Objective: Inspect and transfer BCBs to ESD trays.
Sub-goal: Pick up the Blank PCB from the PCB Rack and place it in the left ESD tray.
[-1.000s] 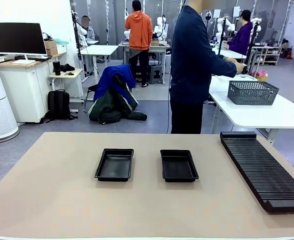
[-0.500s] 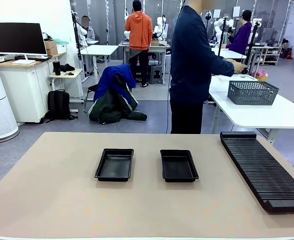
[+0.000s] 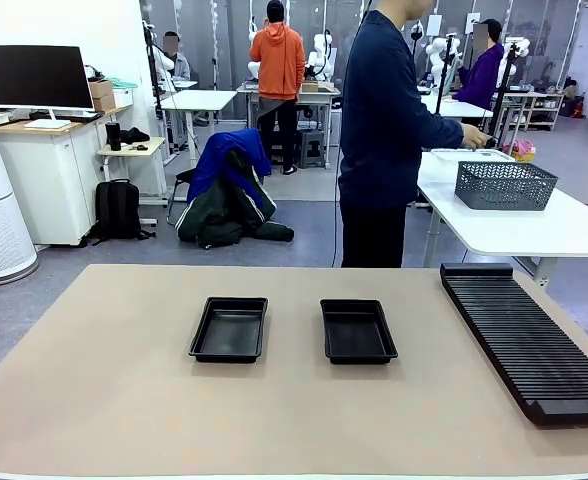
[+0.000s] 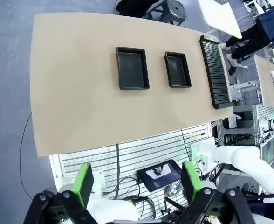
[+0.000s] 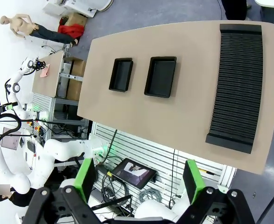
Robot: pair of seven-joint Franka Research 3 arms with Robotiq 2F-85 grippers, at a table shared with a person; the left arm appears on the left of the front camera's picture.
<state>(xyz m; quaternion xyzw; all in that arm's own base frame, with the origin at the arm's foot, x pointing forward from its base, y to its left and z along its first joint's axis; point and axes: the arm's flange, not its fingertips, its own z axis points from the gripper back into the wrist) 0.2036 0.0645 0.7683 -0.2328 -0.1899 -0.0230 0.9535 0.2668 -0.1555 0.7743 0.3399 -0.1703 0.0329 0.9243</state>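
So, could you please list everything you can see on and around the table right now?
Table: one, tan, foreground.
Trays: two, black, empty, side by side mid-table.
Rack: one, black, ribbed, table's right side.
Basket: one, grey mesh, on the white side table.
Monitor: one, black, desk far left.
Person: one, dark blue top, at the far edge, hand out over the side table.
Left fingers: two, green pads, open, high above the table.
Right fingers: two, green pads, open, high above the table.
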